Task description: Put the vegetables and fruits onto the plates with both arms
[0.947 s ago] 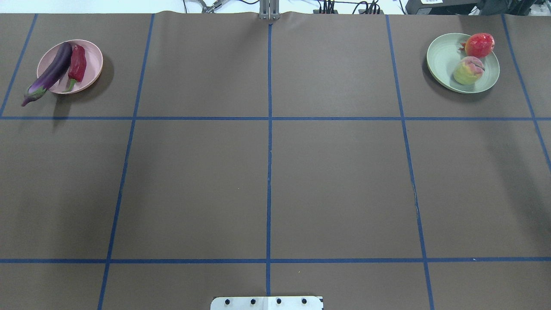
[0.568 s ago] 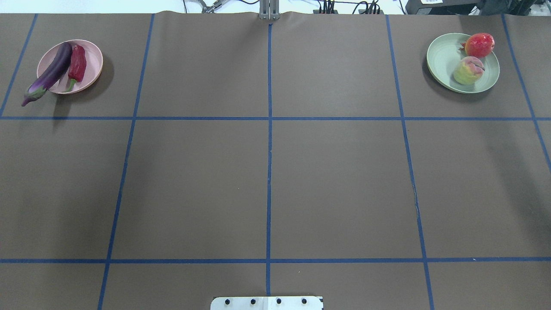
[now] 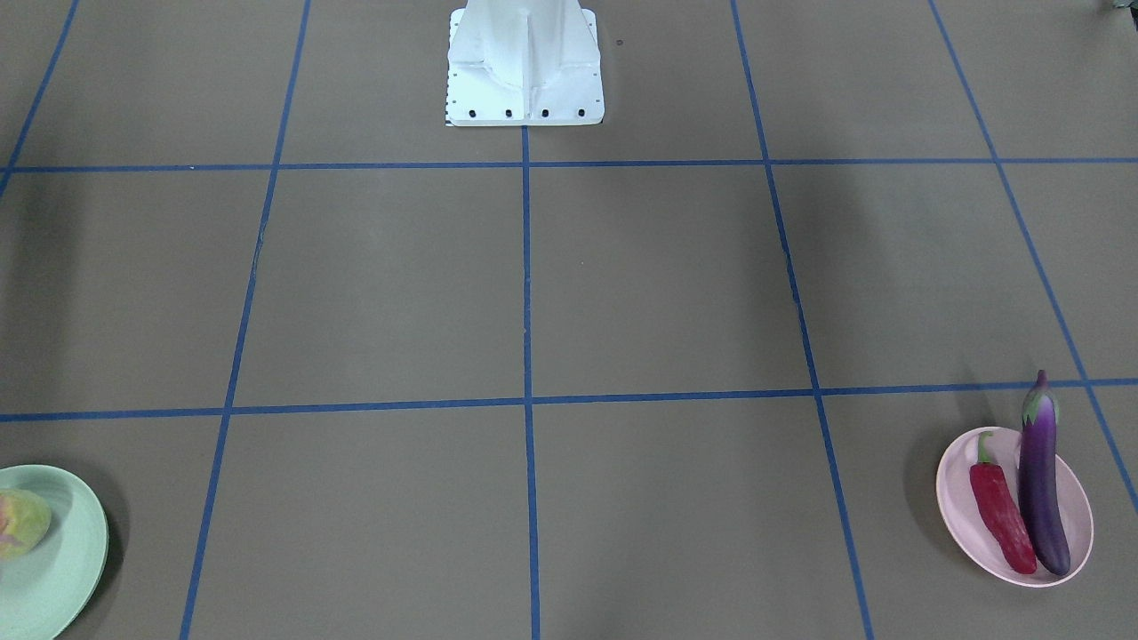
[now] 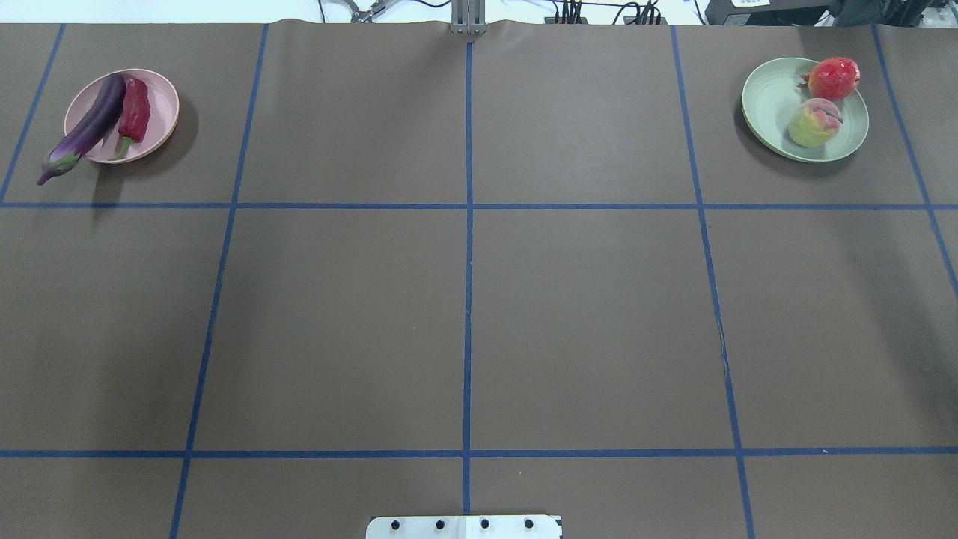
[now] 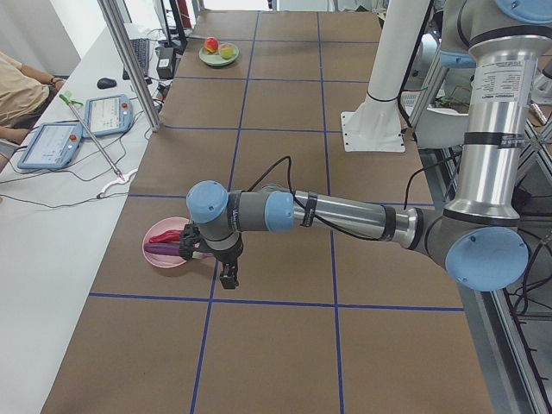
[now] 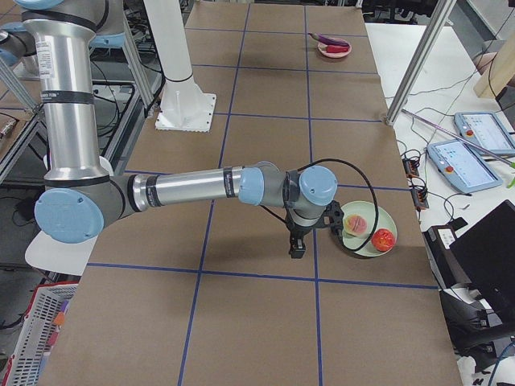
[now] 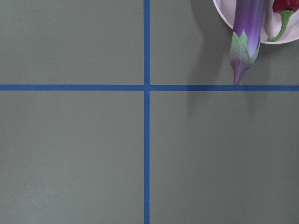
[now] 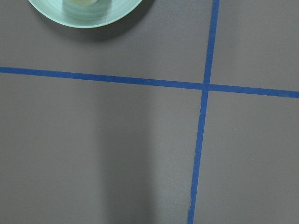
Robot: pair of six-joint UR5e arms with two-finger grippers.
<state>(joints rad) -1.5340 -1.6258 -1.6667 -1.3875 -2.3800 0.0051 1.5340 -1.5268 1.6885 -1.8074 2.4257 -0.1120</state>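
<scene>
No item shifted since earlier overhead frames. Eggplant [image 4: 86, 127], chili [image 4: 135, 111] on pink plate [image 4: 161, 105], eggplant cap overhanging rim. Peach [image 4: 814, 122], pomegranate [image 4: 833, 78] on green plate [image 4: 771, 101]. Left gripper [image 5: 228, 274], right gripper [image 6: 296, 246] near plates; both wide open. Placement looks done: retreat upward, avoid clipping eggplant.

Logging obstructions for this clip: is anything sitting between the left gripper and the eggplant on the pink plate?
Nothing visible. The left gripper hangs beside the pink plate, with only bare brown table paper between it and the eggplant, whose cap overhangs the rim.
</scene>
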